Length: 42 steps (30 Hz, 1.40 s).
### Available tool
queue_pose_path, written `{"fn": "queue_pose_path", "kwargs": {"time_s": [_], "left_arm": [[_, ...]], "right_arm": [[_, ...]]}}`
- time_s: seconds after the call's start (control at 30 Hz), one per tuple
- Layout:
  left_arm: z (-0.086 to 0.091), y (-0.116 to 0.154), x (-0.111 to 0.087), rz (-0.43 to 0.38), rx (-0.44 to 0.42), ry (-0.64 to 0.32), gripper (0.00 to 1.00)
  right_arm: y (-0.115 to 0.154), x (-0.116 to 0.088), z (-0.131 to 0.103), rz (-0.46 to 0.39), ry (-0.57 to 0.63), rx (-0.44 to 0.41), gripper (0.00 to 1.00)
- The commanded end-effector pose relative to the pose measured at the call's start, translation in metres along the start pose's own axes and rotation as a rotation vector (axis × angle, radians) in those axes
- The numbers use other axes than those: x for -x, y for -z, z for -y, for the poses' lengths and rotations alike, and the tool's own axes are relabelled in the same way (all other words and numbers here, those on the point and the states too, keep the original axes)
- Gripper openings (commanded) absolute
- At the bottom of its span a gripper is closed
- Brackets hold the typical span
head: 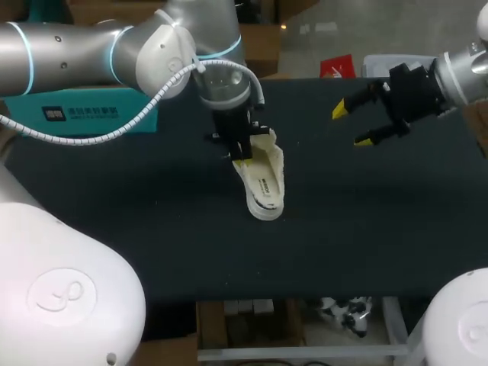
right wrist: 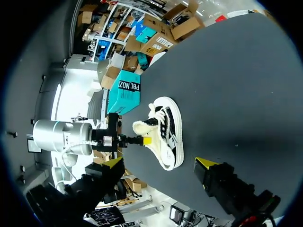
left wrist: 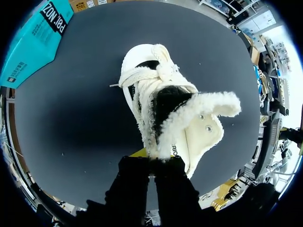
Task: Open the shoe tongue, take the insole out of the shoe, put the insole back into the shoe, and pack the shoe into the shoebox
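Overhead, we see a dark table (head: 396, 229) with a white fleece-lined shoe (head: 267, 184) near its middle, a little toward the far edge, its heel pointing at the near edge. Our left arm comes in from the left side, bends at the wrist and points the left gripper (head: 242, 158) straight down onto the shoe's ankle opening. The right gripper (head: 357, 126) hangs above the table toward the far right corner. Its fingers are spread wide and hold nothing, probably waiting clear of the work. A teal shoebox (head: 76, 113) sits at the far left corner.

From the left wrist, the fingers press close together on a fleecy strip that we judge to be the tongue (left wrist: 168, 135). They pinch it from both sides, likely to pull the opening wide for the insole. We can make out an insole.

From the right wrist, the shoe lies well ahead of the spread fingers, with the left gripper touching its fleecy edge.
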<state>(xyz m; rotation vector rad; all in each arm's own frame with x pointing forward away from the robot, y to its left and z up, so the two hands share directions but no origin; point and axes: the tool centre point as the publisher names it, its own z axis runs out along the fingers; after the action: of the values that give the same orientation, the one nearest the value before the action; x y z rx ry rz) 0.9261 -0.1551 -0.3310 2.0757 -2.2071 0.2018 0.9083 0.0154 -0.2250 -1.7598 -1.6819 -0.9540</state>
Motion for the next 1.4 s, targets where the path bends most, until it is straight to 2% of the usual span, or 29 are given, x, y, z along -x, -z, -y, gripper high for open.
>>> {"fn": "queue_pose_path", "kwargs": {"time_s": [0.03, 0.2, 0.47, 0.7, 0.73, 0.77, 0.8, 0.83, 0.87, 0.93, 1.1, 1.17, 1.4], "left_arm": [[0.001, 0.012, 0.006, -0.018, 0.015, -0.037, 0.0], [0.0, 0.022, 0.015, 0.001, 0.016, -0.153, 0.0], [-0.001, 0.051, 0.045, 0.021, -0.04, -0.316, 0.0], [0.004, 0.07, 0.059, 0.028, -0.052, -0.494, 0.0], [0.005, 0.074, 0.061, 0.033, -0.057, -0.523, 0.0], [0.005, 0.078, 0.062, 0.04, -0.062, -0.547, 0.0], [0.006, 0.082, 0.063, 0.04, -0.063, -0.575, 0.0], [0.007, 0.086, 0.064, 0.039, -0.067, -0.598, 0.0], [0.008, 0.089, 0.065, 0.04, -0.069, -0.622, 0.0], [0.008, 0.095, 0.067, 0.055, -0.079, -0.681, 0.0], [0.013, 0.109, 0.078, 0.076, -0.095, -0.771, 0.0], [0.016, 0.119, 0.085, 0.094, -0.112, -0.795, 0.0], [0.033, 0.175, 0.124, 0.078, -0.195, -0.857, 0.0]], "right_arm": [[0.02, -0.003, 0.005, 0.029, 0.122, 0.036, 1.0], [0.031, -0.017, 0.004, 0.188, 0.219, -0.045, 1.0], [0.031, -0.017, 0.004, 0.188, 0.219, -0.045, 1.0], [0.031, -0.017, 0.004, 0.188, 0.219, -0.045, 1.0], [0.029, -0.021, 0.004, 0.253, 0.222, -0.029, 1.0], [0.028, -0.024, 0.004, 0.256, 0.323, -0.078, 1.0], [0.028, -0.025, 0.005, 0.249, 0.365, -0.099, 1.0], [0.028, -0.026, 0.005, 0.317, 0.342, -0.09, 1.0], [0.028, -0.03, 0.007, 0.326, 0.421, -0.137, 1.0], [0.028, -0.034, 0.008, 0.35, 0.491, -0.172, 1.0], [0.035, -0.04, 0.013, 0.386, 0.831, -0.401, 1.0], [0.035, -0.04, 0.013, 0.386, 0.831, -0.401, 1.0], [0.035, -0.04, 0.013, 0.386, 0.831, -0.401, 1.0]]}}
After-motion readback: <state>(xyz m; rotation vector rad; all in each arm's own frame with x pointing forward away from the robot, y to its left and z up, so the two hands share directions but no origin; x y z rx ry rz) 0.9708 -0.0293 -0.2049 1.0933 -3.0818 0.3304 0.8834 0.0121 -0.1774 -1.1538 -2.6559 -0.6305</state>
